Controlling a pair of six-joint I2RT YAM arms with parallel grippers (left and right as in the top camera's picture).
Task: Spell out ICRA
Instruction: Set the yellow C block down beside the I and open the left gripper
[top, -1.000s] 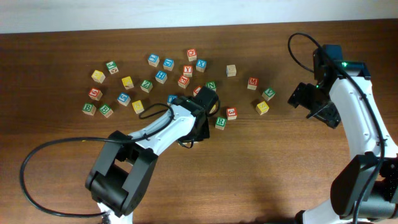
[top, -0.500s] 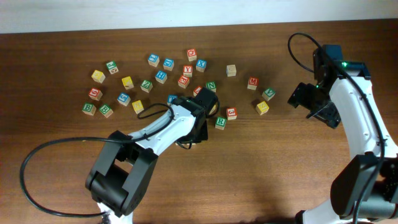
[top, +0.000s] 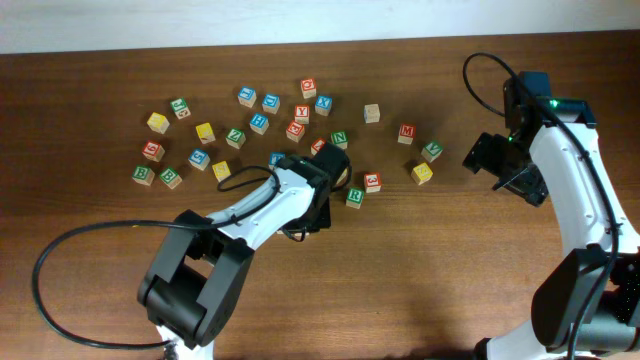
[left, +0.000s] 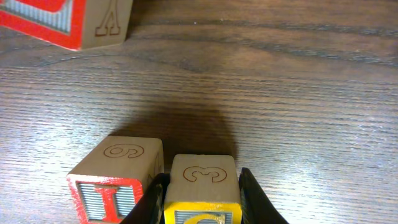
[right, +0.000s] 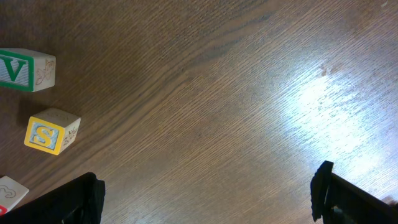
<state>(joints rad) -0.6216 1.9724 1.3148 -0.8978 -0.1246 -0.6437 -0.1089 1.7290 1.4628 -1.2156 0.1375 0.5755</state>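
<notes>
In the left wrist view my left gripper (left: 203, 198) is shut on a yellow C block (left: 202, 177) that rests on the table. A red I block (left: 115, 182) stands touching it on its left. In the overhead view my left gripper (top: 314, 210) covers both blocks, just below the block cluster. My right gripper (top: 503, 172) is open and empty over bare wood at the right; its fingers show at the bottom corners of the right wrist view (right: 205, 199).
Several lettered blocks lie scattered across the upper middle of the table (top: 450, 270). A green block (top: 354, 197) and a red block (top: 372, 181) lie just right of my left gripper. A yellow S block (right: 51, 131) and a green V block (right: 25, 70) lie left of my right gripper.
</notes>
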